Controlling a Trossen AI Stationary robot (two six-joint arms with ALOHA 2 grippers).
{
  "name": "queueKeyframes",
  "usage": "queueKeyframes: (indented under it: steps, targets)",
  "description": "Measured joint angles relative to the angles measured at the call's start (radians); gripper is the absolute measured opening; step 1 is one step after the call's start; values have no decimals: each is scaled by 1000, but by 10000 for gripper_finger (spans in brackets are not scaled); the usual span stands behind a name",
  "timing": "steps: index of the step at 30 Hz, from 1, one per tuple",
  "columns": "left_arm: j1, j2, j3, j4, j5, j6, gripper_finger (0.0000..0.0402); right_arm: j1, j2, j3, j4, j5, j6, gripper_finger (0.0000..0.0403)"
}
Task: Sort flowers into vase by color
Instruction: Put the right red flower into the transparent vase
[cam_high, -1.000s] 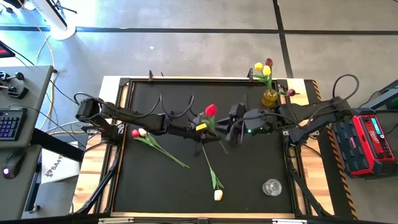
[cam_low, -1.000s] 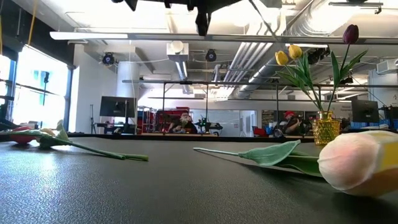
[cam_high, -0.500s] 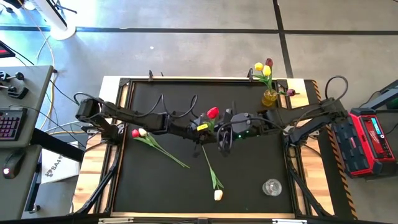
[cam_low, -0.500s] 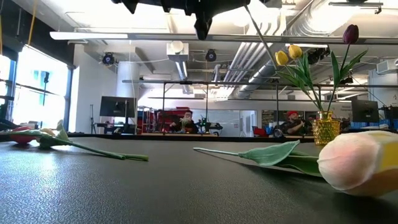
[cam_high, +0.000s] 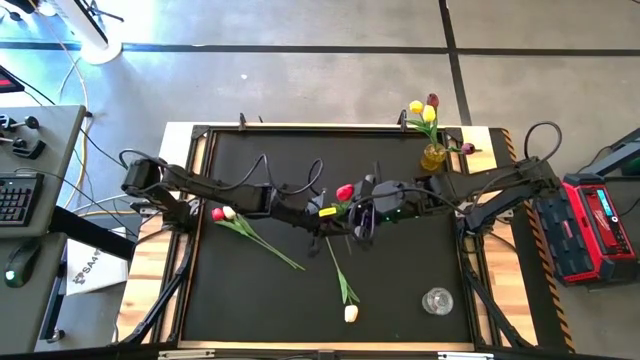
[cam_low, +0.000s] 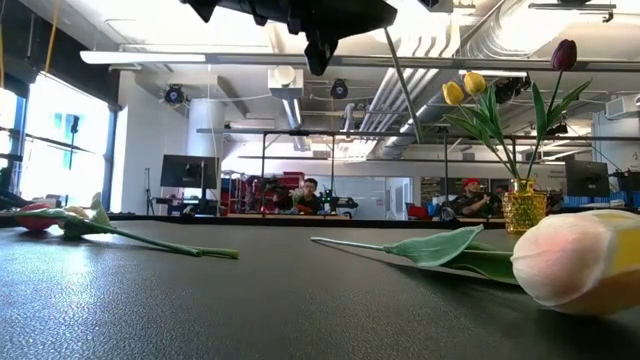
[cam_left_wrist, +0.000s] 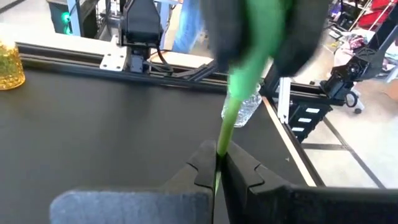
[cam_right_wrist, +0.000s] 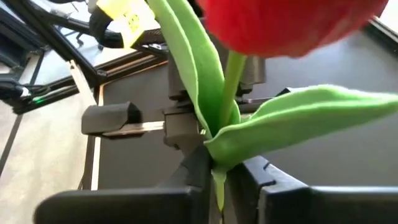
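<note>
Both grippers hold a red tulip (cam_high: 345, 192) in the air over the middle of the table. My left gripper (cam_high: 327, 212) is shut on its green stem (cam_left_wrist: 225, 127). My right gripper (cam_high: 358, 216), coming from the right, is shut on the same stem just under the leaves (cam_right_wrist: 292, 118) and the red head (cam_right_wrist: 292, 25). The stem's free end (cam_low: 405, 90) hangs down slanting, clear of the table. A yellow glass vase (cam_high: 433, 157) at the far right holds yellow and maroon tulips. My left gripper pinches the thin stem (cam_left_wrist: 218, 163) between its two fingers, which lie across it. The stem runs on from there to the other gripper, lifted clear of the table. My right gripper pinches the stem (cam_right_wrist: 217, 180) between its two fingers, right below where the leaves branch off. The fingers lie across the stem; the head and leaves stand just beyond them, clear of the table.
A red tulip (cam_high: 217, 213) and a cream tulip (cam_high: 230, 212) lie at the left, stems pointing toward the near right. Another cream tulip (cam_high: 351, 313) lies near the front edge. A clear glass vase (cam_high: 437, 300) stands at the near right.
My right gripper has moved toward the table's left, up to the left gripper and the tulip's stem. The red head has sunk and shifted a little toward the right gripper, and the hanging stem end now slants more steeply down.
</note>
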Motion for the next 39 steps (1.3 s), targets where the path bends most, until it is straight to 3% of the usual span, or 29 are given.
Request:
queueKeyframes:
  steps: [4,9,12,18,27,32,39]
  targets:
    - [-1,1,-1,-1,0,-36,2,-1,-1,1,-21,-10,1,6]
    - [0,0,0,-15,-10,-79,26,0,-1,1,-48,-8,19,3]
    - [3,0,0,-75,-24,-105,48,3,0,5,-120,54,60,3]
    - [3,0,0,-202,-50,-143,81,50,0,85,-437,230,176,1]
    - [2,0,0,-192,-59,-145,85,190,-87,128,-664,387,307,1]
    - [2,0,0,-149,-64,-144,85,323,-168,127,-749,493,428,0]
    - [7,0,0,-131,-93,-143,85,534,-233,127,-772,483,463,0]
